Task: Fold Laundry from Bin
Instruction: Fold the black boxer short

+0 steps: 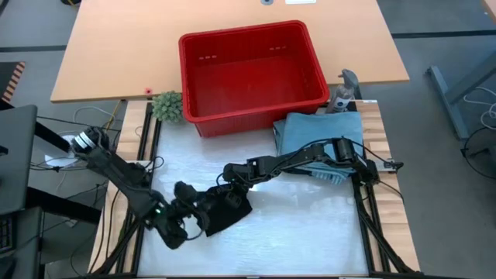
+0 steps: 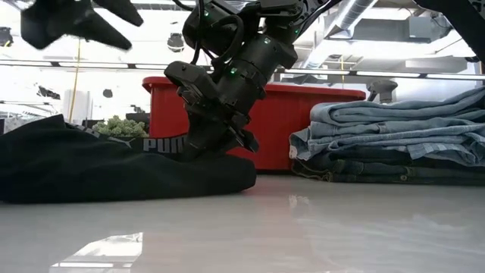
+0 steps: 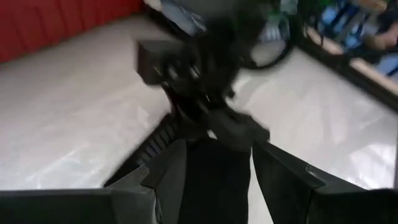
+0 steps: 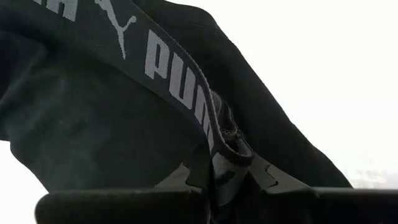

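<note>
The right arm is down on the black garment (image 1: 225, 209) at the front of the white table (image 1: 310, 232), mid-fold by the look of it: the right gripper (image 1: 230, 186) pinches its lettered waistband, and the left gripper (image 1: 194, 211) is raised above the cloth. Next comes carrying that edge over evenly. There is open room to the right, the folded denim stack (image 1: 318, 132) and the empty red bin (image 1: 252, 70) lying well behind.

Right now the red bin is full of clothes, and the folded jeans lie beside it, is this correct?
Not quite. The high view shows the red bin empty; no clothes lie in it. The folded jeans do lie beside it.
</note>
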{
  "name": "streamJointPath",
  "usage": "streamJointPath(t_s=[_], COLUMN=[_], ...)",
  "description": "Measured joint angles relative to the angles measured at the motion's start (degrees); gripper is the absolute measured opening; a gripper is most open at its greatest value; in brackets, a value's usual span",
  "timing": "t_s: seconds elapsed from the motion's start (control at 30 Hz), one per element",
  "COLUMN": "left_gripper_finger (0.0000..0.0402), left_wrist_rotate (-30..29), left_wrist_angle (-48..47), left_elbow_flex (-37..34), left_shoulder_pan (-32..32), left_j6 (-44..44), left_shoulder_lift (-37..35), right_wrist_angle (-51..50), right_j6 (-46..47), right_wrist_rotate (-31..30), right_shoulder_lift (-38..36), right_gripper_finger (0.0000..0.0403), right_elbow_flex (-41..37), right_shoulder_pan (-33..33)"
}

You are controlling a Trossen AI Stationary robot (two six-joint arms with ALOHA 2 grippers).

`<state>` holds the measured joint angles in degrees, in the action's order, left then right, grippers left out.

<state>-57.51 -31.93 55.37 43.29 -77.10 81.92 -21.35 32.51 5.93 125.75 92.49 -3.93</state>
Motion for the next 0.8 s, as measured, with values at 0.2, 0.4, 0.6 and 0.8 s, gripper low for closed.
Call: streamJointPath(t_s=[0.2, 0.4, 0.6, 0.8], left_gripper_finger=[0.0173, 0.0173, 0.0173, 0.0173], left_wrist_rotate=[3.6, 3.2, 3.4, 6.4], left_wrist_angle=[4.2, 2.6, -5.1, -7.6], left_elbow_flex=[0.0, 0.0, 0.0, -0.1], left_shoulder_pan=[-0.4, -0.1, -0.1, -0.2], left_j6=[1.2, -4.4, -16.4, -23.5], left_shoulder_lift=[8.4, 15.8, 22.4, 26.6], right_wrist_angle=[0.5, 0.5, 0.4, 0.4], right_j6=[0.5, 1.0, 1.1, 1.0], right_wrist_rotate=[0.0, 0.0, 0.0, 0.2], right_shoulder_lift=[0.0, 0.0, 0.0, 0.0], right_gripper_finger=[0.0073, 0.0073, 0.0073, 0.0073], right_elbow_flex=[0.0, 0.0, 0.0, 0.0], right_shoulder_pan=[0.7, 1.2, 1.1, 1.0])
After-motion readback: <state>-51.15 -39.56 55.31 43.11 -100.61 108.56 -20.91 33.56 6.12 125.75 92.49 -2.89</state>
